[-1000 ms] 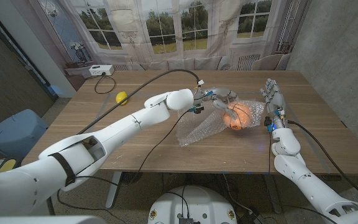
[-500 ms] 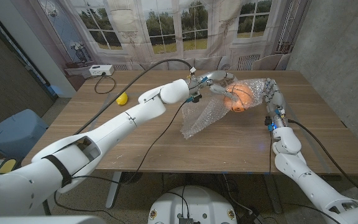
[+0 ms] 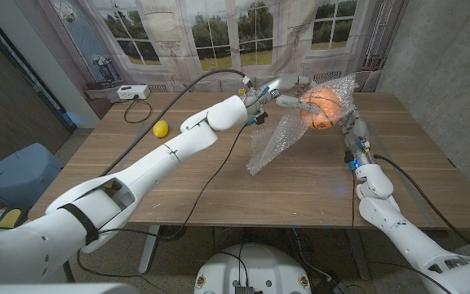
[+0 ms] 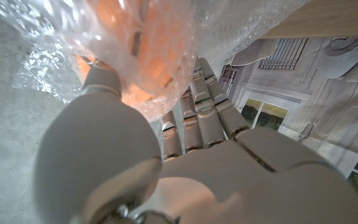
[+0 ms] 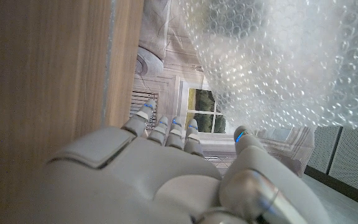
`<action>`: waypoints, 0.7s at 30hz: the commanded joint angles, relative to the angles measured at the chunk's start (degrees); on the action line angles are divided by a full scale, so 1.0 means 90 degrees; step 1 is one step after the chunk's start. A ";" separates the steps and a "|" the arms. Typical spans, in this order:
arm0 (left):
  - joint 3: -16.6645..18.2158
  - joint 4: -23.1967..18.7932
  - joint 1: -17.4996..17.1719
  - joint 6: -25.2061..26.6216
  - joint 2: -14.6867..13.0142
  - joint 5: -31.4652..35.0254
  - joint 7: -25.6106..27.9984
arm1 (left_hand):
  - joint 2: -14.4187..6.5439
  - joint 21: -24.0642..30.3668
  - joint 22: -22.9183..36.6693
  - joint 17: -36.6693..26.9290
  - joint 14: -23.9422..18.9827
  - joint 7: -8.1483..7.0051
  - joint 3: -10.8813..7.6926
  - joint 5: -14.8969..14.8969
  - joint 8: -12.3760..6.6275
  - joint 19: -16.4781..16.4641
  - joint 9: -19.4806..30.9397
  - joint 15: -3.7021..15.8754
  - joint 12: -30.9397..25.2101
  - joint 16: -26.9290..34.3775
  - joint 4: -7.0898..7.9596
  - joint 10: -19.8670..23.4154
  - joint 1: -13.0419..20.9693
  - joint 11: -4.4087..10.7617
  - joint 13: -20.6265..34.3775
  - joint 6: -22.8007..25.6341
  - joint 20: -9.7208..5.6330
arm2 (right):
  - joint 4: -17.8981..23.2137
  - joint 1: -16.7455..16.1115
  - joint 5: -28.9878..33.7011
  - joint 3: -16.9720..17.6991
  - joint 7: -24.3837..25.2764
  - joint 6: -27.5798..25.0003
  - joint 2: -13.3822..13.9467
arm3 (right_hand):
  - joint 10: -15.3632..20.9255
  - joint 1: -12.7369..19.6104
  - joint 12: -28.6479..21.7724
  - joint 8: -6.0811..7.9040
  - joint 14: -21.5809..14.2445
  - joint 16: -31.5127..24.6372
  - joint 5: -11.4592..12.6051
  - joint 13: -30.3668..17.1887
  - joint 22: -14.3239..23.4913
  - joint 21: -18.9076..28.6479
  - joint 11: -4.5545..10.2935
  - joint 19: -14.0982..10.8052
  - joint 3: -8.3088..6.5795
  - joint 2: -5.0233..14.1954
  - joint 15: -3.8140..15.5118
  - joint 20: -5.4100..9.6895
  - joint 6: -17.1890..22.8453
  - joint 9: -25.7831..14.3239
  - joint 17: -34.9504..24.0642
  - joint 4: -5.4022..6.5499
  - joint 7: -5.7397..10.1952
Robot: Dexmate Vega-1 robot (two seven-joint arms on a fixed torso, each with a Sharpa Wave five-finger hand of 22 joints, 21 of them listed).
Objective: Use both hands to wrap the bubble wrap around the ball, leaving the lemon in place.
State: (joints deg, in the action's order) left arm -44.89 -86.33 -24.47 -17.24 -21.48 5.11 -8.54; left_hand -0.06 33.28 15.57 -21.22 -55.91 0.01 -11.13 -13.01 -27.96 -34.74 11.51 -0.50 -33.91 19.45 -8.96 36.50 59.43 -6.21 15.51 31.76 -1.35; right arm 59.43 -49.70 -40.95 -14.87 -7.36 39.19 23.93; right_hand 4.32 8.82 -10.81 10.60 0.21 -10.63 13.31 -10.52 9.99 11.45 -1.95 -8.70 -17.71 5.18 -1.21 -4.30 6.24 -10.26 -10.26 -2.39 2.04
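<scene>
Looking from the near edge of the tabletop (image 3: 219,196) outward: the right arm comes up along the right side, and the right hand (image 3: 351,122) stands just beside the ball bundle, on its right. In the right wrist view that hand (image 5: 166,168) has its fingers (image 5: 166,134) straight and lying side by side, with the bubble wrap (image 5: 291,68) hanging right past the fingertips. Can't honestly tell whether it's touching the wrap or just next to it, but it isn't gripping anything that I can see.

A bit further in, a loose tail of the bubble wrap (image 3: 276,143) droops from the bundle down to the wood, tip touching or nearly touching the surface.

Then the main bit: the orange ball (image 3: 320,109) is up off the tabletop, bundled in the wrap, toward the far right. The left arm stretches all the way across from the left, and the left hand (image 3: 280,88) grips the bundle from its left side. In the left wrist view that hand (image 4: 166,155) has its thumb on one side and its fingers (image 4: 213,106) on the other, with the ball (image 4: 142,43) glowing orange through the plastic between them.

Way over on the left, well apart from all that, the lemon (image 3: 161,128) sits on the wood. At the far left edge there's a white box (image 3: 132,92) with a dark cable (image 3: 137,110) looping off it.
</scene>
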 commanded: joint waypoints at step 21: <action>0.1076 0.0229 -0.0927 -0.1292 0.0156 -0.3674 -0.1217 | -0.1010 0.0200 -0.0012 -0.0148 -0.1021 -0.0111 -0.0471 -0.0872 -0.0459 0.0088 0.1596 0.1490 -0.0102 -0.0094 0.0566 0.1707 0.1048 0.1779 0.2195 0.1932 -0.0010 | -0.0232 0.0774 -0.0414 -0.0297 -0.1165 -0.0964 -0.0043 | 0.0243 -0.0207 -0.0087 0.0025 -0.0470 -0.0182 -0.0030 -0.0025 0.0037 0.0129 -0.0120 -0.0336 0.0149 -0.0208 -0.0212 -0.0245 0.0080 -0.0014 -0.0037 0.0032 -0.0010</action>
State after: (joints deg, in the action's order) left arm -38.47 -84.18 -29.49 -25.57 -19.97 -17.13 -15.24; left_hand -0.04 34.77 15.37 -22.20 -56.22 0.53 -10.81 -13.01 -27.96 -34.25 11.50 -0.21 -34.36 18.77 -8.64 36.20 59.45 -5.91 16.35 32.28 -1.44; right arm 58.46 -45.83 -42.14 -16.69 -12.00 33.74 24.16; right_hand 5.51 7.34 -11.26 10.60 -2.58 -11.64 13.32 -10.52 9.99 12.04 -3.07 -10.55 -16.67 3.70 -2.76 -6.15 6.24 -10.26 -10.25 -2.14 2.04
